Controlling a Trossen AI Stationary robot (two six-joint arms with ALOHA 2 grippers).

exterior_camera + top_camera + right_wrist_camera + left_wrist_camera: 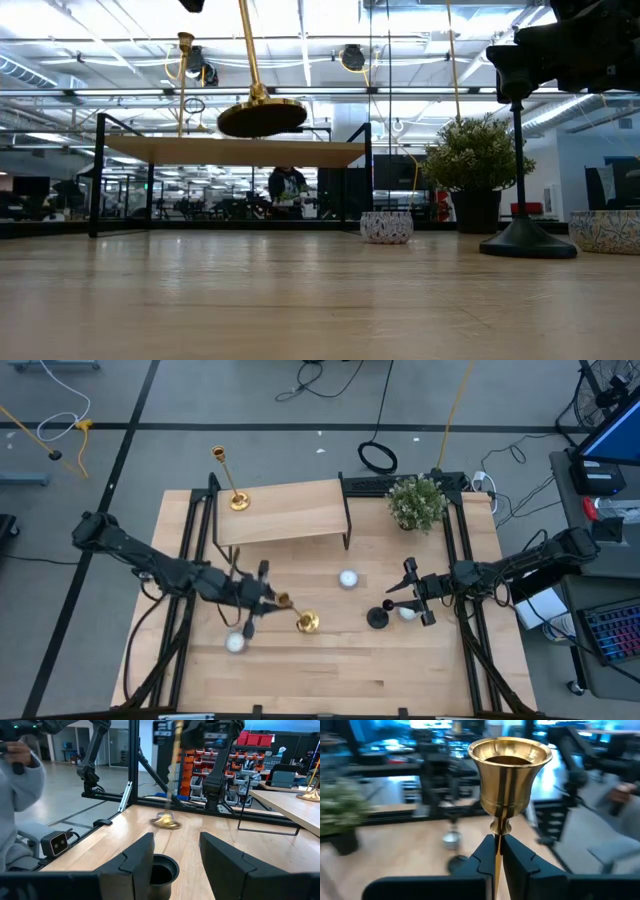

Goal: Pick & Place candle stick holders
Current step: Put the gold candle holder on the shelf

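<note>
i can read no words, labels, brands or numbers anywhere around me — nothing on the candle stick holder [509,775] in my left pincer [498,851], and nothing legible on the clutter in the room beyond the table [330,670].
</note>
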